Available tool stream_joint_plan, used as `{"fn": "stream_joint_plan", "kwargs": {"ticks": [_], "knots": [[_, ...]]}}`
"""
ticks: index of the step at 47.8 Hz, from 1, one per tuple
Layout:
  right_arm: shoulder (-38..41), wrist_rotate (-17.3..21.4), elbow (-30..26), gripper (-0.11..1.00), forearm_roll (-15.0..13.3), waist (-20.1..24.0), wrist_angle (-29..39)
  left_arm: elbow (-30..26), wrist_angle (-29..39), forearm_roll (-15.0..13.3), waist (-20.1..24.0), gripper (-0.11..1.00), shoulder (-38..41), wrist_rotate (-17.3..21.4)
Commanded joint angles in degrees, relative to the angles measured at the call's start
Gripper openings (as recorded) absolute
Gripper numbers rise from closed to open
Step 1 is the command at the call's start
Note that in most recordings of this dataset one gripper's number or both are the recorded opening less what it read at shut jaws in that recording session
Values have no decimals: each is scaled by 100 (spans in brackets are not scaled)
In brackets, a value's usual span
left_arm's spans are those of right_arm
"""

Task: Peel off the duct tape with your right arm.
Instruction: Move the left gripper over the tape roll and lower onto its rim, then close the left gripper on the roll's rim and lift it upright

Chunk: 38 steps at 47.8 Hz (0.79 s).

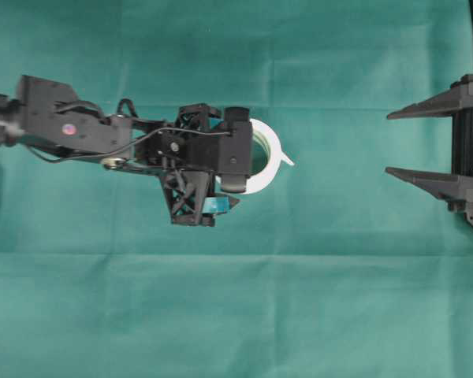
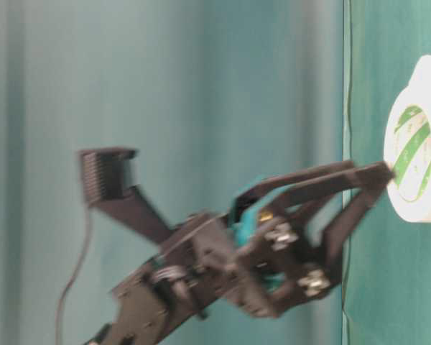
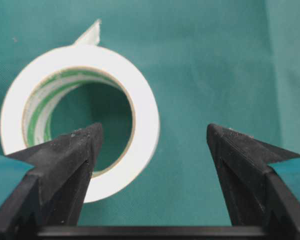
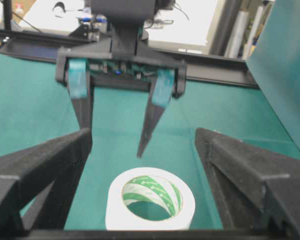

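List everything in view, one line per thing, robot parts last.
duct tape: one wide roll, white with a green-striped inner core, lying flat on the cloth near the middle, partly under the left gripper.
loose tab: one, white, sticking out from the roll's side toward the right gripper.
green cloth: one, teal green, covering the table.
left gripper: one, black with teal finger pads, open, over the roll, one fingertip above its hole.
right gripper: one, plain black tapered fingers, open, at the right edge, apart from the roll.
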Motion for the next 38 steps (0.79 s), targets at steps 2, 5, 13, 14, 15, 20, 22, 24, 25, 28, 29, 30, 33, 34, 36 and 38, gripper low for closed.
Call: {"fn": "stream_joint_plan", "kwargs": {"ticks": [2,5,13,14,15,20,22,24,25,28,29,30,33,34,36,38], "knots": [[44,9,-62,77,0,-9,-53,-220,-53,0,26,85,88,0],[44,9,-62,77,0,-9,-53,-272,-53,0,26,85,211,0],[44,9,-44,77,0,-9,-53,-422,-53,9,26,85,554,9],[44,9,-44,77,0,-9,-53,-439,-53,9,26,85,589,9],[44,9,-35,77,0,-9,-53,-448,-53,9,26,85,633,9],[44,9,-18,77,0,0,-53,-519,-53,9,53,85,817,9],[44,18,-18,77,0,-9,-53,-536,-53,9,62,85,879,9],[44,18,-9,77,0,-9,-53,-554,-53,9,62,85,923,9],[44,18,-9,77,0,0,-53,-554,-53,9,70,85,940,9],[44,18,0,77,0,-9,-53,-562,-53,9,79,85,993,9],[44,18,0,77,0,0,-53,-562,-53,9,79,85,1011,9],[44,18,-9,77,0,-9,-53,-571,-53,9,88,85,1020,9],[44,18,0,77,0,-9,-53,-562,-53,9,114,85,1063,9],[44,18,0,77,0,-9,-53,-571,-62,9,114,85,1081,9],[44,18,9,77,0,0,-53,-562,-70,9,123,85,1099,9],[44,18,9,77,0,-9,-53,-562,-79,9,123,85,1116,9]]}}
